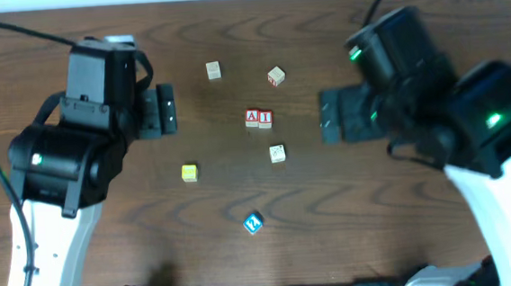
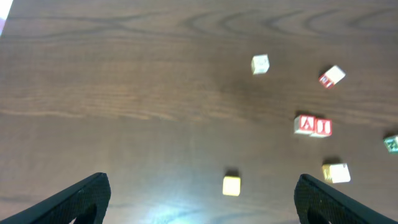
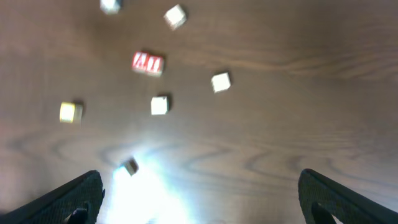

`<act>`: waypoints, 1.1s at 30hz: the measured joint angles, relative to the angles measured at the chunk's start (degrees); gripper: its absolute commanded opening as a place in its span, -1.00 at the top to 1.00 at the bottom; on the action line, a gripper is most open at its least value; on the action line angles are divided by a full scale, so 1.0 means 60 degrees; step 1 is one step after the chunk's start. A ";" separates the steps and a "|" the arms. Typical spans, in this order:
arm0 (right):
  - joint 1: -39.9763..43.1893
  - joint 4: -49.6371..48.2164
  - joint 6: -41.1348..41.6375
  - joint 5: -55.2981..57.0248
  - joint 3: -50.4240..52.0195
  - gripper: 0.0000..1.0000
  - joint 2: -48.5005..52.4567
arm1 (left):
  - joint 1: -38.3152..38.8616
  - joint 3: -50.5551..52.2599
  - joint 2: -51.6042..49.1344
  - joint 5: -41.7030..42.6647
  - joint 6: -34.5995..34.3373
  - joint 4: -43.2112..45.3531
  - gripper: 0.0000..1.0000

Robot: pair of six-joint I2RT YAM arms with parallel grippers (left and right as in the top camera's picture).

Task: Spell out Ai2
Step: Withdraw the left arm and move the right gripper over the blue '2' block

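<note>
A block [image 1: 252, 118] & I block [image 1: 265, 118], both red-lettered, sit touching side by side near mid-table, A on the left in overhead. Blue 2 block [image 1: 253, 222] lies well apart from the A-I pair, toward the robot's edge, turned askew, not in line w/ them. Cream block [image 1: 277, 153] is near the pair, robot side. Yellow block [image 1: 189, 172] is further off, robot side & left. Another cream block [image 1: 213, 70] is far side & left of the pair. Red-edged block [image 1: 276, 76] is far side, slightly right, askew.

Left gripper [image 1: 172, 109] hovers left of the pair, jaws wide, holding nothing. Right gripper [image 1: 324, 117] is right of the pair, also wide, holding nothing.

Table [image 1: 229, 19] is dark wood grain, w/ a pale strip past its far edge. Right wrist view is blurred, w/ a glare patch beside the 2 block. Markings on the other loose blocks are unreadable.
</note>
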State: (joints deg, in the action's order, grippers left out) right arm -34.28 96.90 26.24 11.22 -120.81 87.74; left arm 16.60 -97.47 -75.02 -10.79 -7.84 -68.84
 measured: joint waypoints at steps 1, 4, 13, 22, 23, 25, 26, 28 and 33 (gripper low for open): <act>-0.0324 0.0004 -0.0033 0.0011 0.0386 -0.99 -0.0127 | 0.0000 0.0000 0.0076 -0.0033 0.0000 -0.0109 -0.91; -0.1140 -0.0131 -0.0328 -0.0007 0.1468 -0.99 -0.0484 | 0.0000 0.0004 0.0357 -0.0066 0.0000 -0.0415 -0.91; -0.3763 -0.0725 -0.3049 -0.1923 0.3891 -0.99 -0.1825 | 0.0000 0.0007 0.1005 -0.0091 -0.0004 -0.0528 -0.91; -0.4186 -0.2044 -0.4561 -0.3031 0.5096 -0.98 -0.2211 | 0.0000 0.0007 0.0994 0.0018 -0.0004 -0.0525 -0.91; -0.4186 -0.2364 -0.4557 -0.3013 0.5329 -0.98 -0.2211 | 0.0000 0.0007 0.0994 0.0015 -0.0004 -0.0525 -0.91; -0.4186 -0.3140 -0.4503 -0.2958 0.5941 -0.98 -0.2182 | 0.0000 0.0007 0.0994 0.0029 -0.0004 -0.0528 -0.91; -0.4186 -0.3748 -0.4368 -0.2867 0.6382 -0.99 -0.2142 | 0.0000 0.0007 0.0994 0.0044 -0.0004 -0.0528 -0.91; -0.4186 -0.4568 -0.3993 -0.2699 0.6983 -0.98 -0.1960 | 0.0000 0.0007 0.0994 0.0047 -0.0004 -0.0528 -0.91; -0.4204 -0.6040 -0.3104 -0.2543 0.7858 -0.98 -0.0831 | 0.0000 0.0007 0.0994 0.0047 -0.0004 -0.0528 -0.91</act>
State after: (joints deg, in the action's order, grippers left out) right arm -59.51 60.66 7.62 -4.03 -73.67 82.76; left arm 16.60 -97.43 -69.06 -10.50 -7.86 -72.01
